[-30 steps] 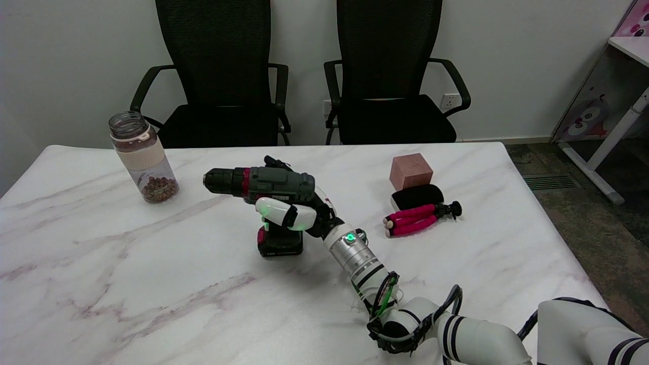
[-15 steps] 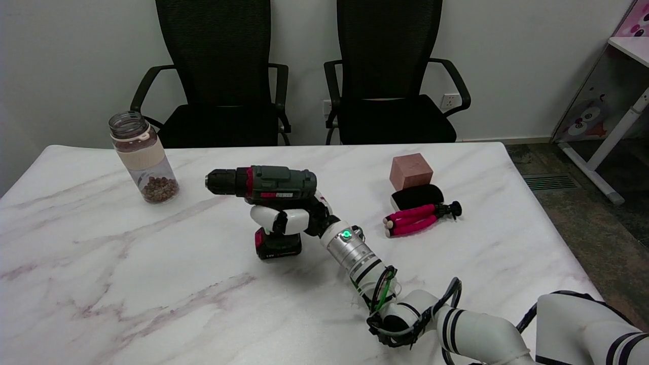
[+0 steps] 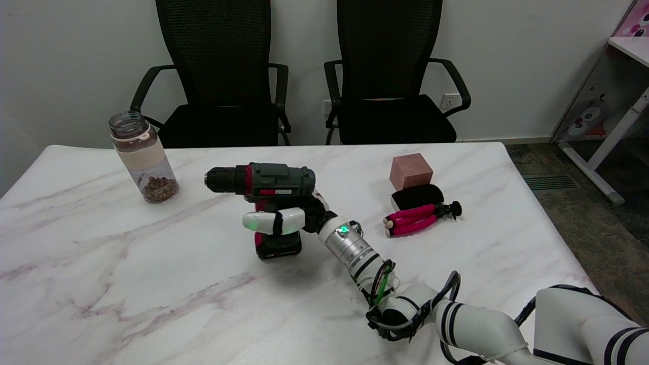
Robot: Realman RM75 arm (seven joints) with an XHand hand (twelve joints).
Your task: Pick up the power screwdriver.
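The power screwdriver [image 3: 266, 183] is seen near the middle of the white marble-patterned table [image 3: 101, 284], standing upright with its black-and-magenta battery pack [image 3: 278, 245] at the bottom, resting on the tabletop or just above it; contact cannot be judged. Its body is dark grey-green, laid level, with a black chuck pointed toward the picture's left and a magenta collar ring just behind that chuck. A small pale label strip is carried on the near side of the body, and a magenta trigger area is glimpsed below the body, above the fingers.

The grip of the tool is wrapped by the right hand [image 3: 286, 219], which reaches in from the lower right on a silver wrist lit by a green lamp. The white fingers [image 3: 263, 222] are closed across the front of the handle, between the body and the battery pack, so the tool is clamped in the hand.

To the left, near the far edge, a clear bottle [image 3: 142, 157] with a beige band and brown pieces inside is set. To the right, a pinkish-brown cube [image 3: 410, 171], a black oval pad [image 3: 417, 195] and a pink-legged mini tripod [image 3: 418, 217] are grouped close together. Two black office chairs [image 3: 218, 76] are placed behind the table.
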